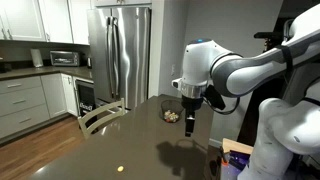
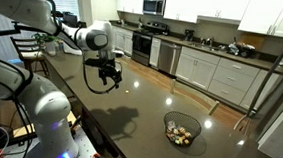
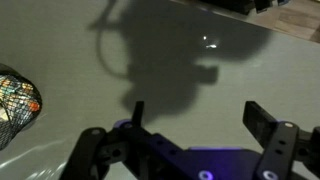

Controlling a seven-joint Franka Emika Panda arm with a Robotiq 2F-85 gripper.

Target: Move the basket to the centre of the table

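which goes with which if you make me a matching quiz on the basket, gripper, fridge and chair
1 basket
2 gripper
3 fridge
4 chair

a open, holding nothing, above the table
b at the table's edge
c steel-coloured, beside white cabinets
d resting on the table, pale bits inside

Pairs: 1-d, 2-a, 3-c, 4-b

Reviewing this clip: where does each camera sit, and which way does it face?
Exterior view: beside the robot's white body, facing the fridge; the arm enters from the right, gripper above the table.
Exterior view: beside the white body, facing the stove; the arm enters from the left.
Wrist view: looks down on the table past the open gripper.
Shared: all three show the basket.
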